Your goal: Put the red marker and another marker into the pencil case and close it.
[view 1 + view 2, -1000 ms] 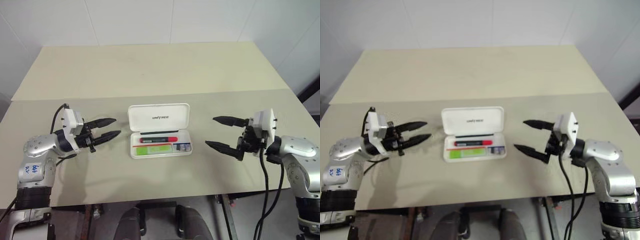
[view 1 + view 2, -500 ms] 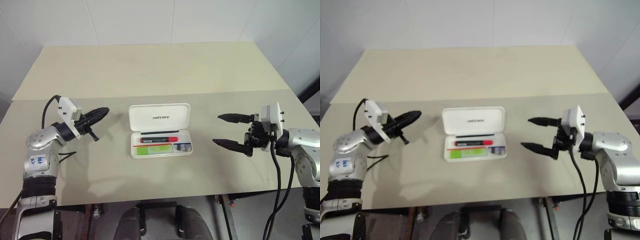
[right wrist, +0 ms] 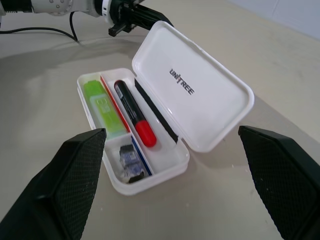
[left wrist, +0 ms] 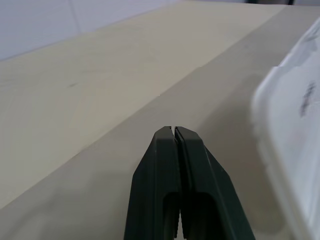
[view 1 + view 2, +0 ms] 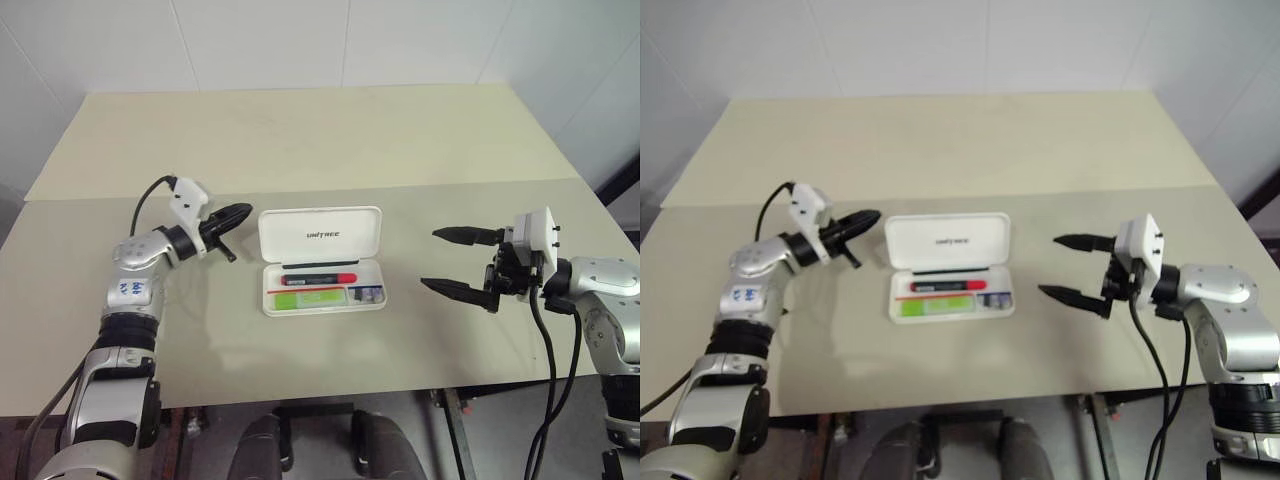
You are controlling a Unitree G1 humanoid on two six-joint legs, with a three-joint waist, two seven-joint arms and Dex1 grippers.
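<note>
From the head views, the white pencil case (image 5: pixel 322 260) lies open at the middle of the table (image 5: pixel 300 140), with the red marker (image 5: pixel 318 279) and the green highlighter (image 5: pixel 305 298) already inside; the left gripper (image 5: pixel 240 213), closed and empty, is just beside the lid (image 5: pixel 320 235), while the right gripper (image 5: pixel 447 261) is wide open and empty, well apart. In the left wrist view the closed fingers (image 4: pixel 176 185) point past the lid's edge. In the right wrist view the lid looks like light, stiff, smooth plastic, so I judge a gentle push on its back, near the free edge, better than a pinch.

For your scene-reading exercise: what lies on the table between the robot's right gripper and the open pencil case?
Nothing: in the left eye view, only bare table separates the right gripper from the pencil case.
</note>
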